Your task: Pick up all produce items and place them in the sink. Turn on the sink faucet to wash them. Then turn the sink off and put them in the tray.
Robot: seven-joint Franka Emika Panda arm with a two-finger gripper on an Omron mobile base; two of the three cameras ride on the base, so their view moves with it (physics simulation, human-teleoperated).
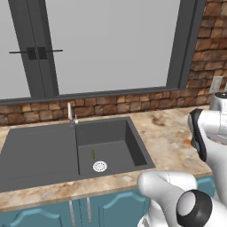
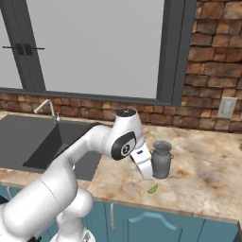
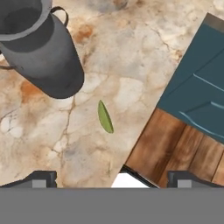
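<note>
A: Where are the slender green produce pieces?

B: One (image 3: pixel 105 117) lies on the marbled stone table (image 3: pixel 131 61) beside the grey metal jug (image 3: pixel 41 48); another (image 1: pixel 93 154) sits in the dark grey sink (image 1: pixel 40 155), near the white drain (image 1: pixel 99 166).

A: The tool (image 3: pixel 111 178)?

B: Jaws wide apart, empty, above the table piece.

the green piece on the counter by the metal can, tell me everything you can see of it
The green produce piece is a tiny, slender, leaf-shaped sliver, yellow-green with pointed ends and a smooth look. It lies flat on the marbled counter close to the front edge, just in front of the grey metal milk can but apart from it. The gripper hangs above it with its jaws wide open, touching nothing. In the right base view it shows below the can.
</note>
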